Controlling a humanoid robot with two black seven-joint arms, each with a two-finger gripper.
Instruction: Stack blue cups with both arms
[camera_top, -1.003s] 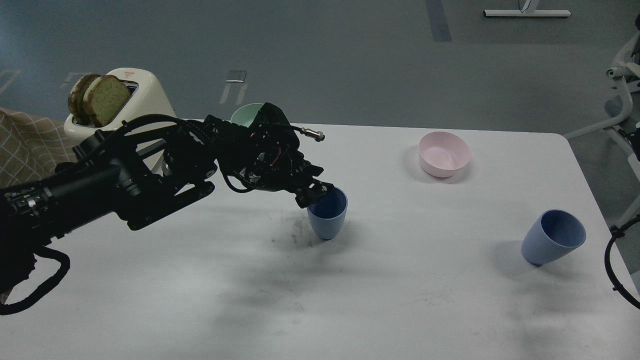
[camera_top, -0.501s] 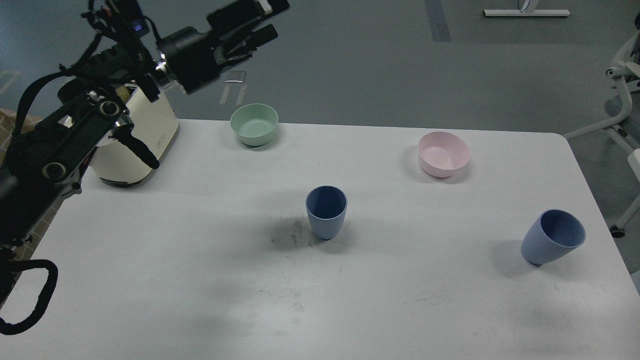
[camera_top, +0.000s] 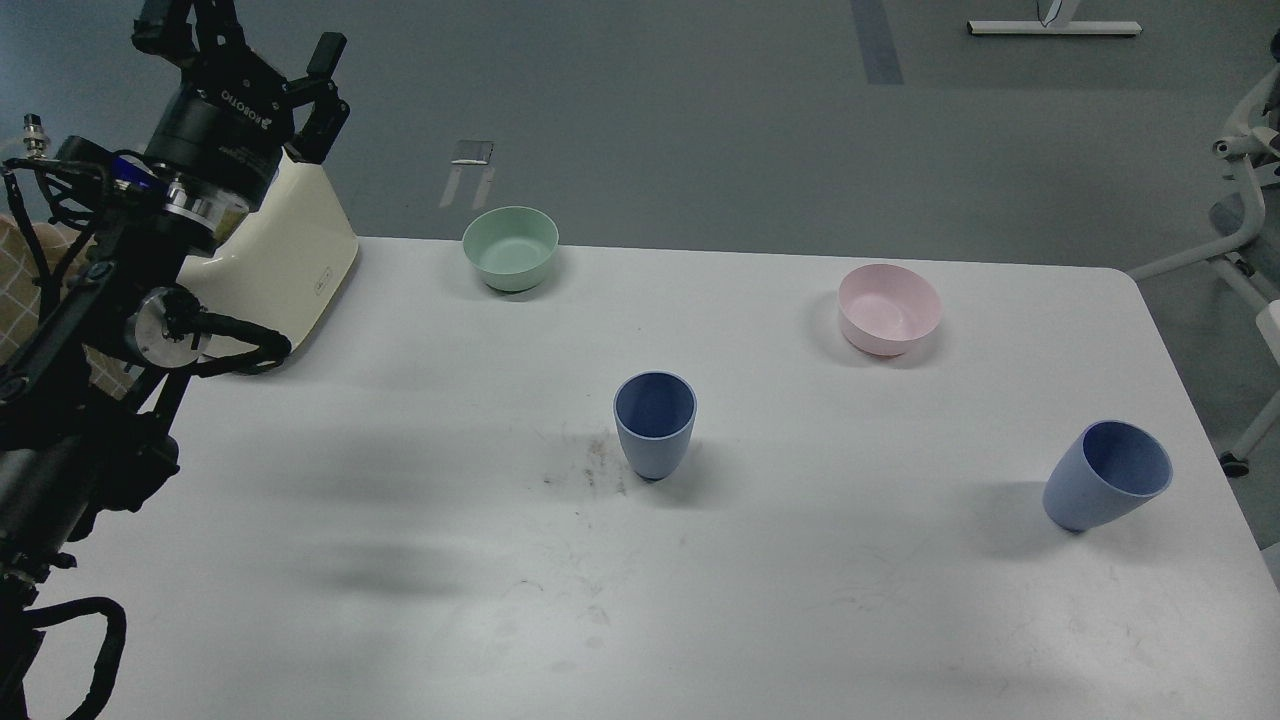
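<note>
White table (camera_top: 800, 620) with dark scuffs stands on grey floor (camera_top: 700, 120); left hand (camera_top: 255, 50) released.

One cup (camera_top: 655, 424) stands at the middle of the counter (camera_top: 400, 560), the other cup (camera_top: 1106, 488) well apart near the right edge. Two bowls (camera_top: 510, 247) (camera_top: 889, 308) sit behind them. A toaster (camera_top: 285, 255) stands at the far left corner.

The left arm (camera_top: 110, 330) has pulled back from the centre blue cup (camera_top: 655, 424) to the far-left edge above the toaster (camera_top: 285, 260), its left gripper (camera_top: 255, 50) now raised with fingers (camera_top: 325, 60) spread, holding nothing.
</note>
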